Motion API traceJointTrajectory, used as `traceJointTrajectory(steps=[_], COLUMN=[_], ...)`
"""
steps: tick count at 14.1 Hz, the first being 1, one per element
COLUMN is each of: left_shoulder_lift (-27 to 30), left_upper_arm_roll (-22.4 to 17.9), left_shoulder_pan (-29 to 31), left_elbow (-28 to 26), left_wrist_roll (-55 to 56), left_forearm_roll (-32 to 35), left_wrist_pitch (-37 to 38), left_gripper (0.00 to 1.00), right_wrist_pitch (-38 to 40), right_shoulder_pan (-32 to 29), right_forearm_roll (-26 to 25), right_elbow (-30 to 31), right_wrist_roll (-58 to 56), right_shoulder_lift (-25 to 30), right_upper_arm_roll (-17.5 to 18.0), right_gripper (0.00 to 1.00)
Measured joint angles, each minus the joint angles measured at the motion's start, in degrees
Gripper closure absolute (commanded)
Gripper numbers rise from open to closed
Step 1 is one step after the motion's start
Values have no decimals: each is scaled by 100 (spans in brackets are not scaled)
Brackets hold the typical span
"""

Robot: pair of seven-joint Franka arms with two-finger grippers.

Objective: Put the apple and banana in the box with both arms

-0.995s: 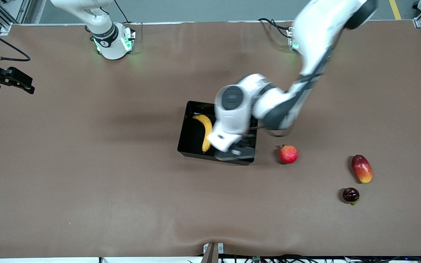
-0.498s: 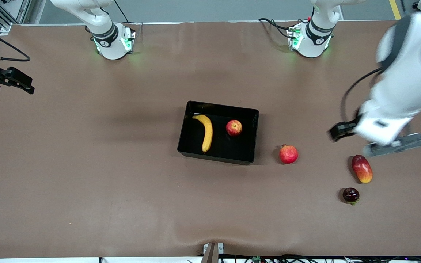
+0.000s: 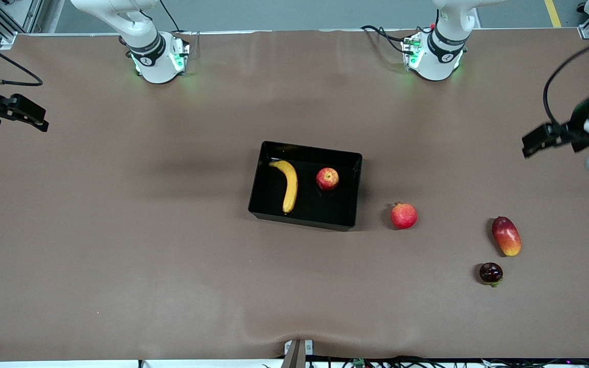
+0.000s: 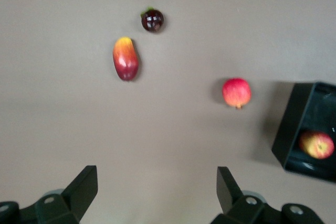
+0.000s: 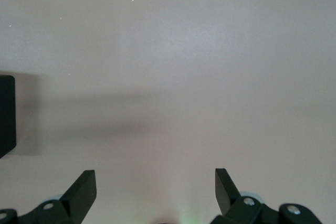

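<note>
**Two fruits in the box, both claws spread and empty**

Nearest the front camera lies a dark purple fruit (image 3: 491, 273), then the mango (image 3: 506, 235) and pomegranate (image 3: 403, 215). Mid-table (image 3: 120, 230), the box (image 3: 269, 212) holds banana (image 3: 288, 184) beside apple (image 3: 327, 179), apart. Left claw (image 4: 157, 192) hangs over the table's left-arm end; right claw (image 5: 156, 190) over its right-arm end. No legible writing.

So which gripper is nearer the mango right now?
Left. The left gripper hangs open over bare table at the left arm's end, near the mango. The right gripper, also open, waits at the right arm's end.
</note>
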State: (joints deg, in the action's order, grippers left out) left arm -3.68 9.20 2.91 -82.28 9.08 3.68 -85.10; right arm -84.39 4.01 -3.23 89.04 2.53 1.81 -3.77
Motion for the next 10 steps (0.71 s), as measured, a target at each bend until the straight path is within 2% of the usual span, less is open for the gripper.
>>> traceJointTrajectory(steps=[1, 2, 6, 10], left_shoulder_lift=[269, 513, 1178, 1444], left_upper_arm_roll=[-322, -471, -498, -496], left_shoulder_pan=[-240, -339, -475, -511], left_elbow=[-247, -473, -1142, -1198], left_wrist_roll=[-157, -243, -221, -47], left_forearm_roll=[-72, -106, -127, -127], left_wrist_pitch=[8, 24, 31, 32], left_gripper=[0, 0, 0, 0], right_wrist_pitch=[-1, -3, -5, -4], right_shoulder_pan=[0, -2, -151, -396], right_forearm_roll=[0, 0, -9, -7], right_elbow=[0, 0, -1, -2], right_wrist_roll=[0, 0, 2, -9], right_shoulder_lift=[0, 0, 0, 0], right_upper_arm_roll=[0, -2, -59, -81], right_gripper=[0, 0, 0, 0])
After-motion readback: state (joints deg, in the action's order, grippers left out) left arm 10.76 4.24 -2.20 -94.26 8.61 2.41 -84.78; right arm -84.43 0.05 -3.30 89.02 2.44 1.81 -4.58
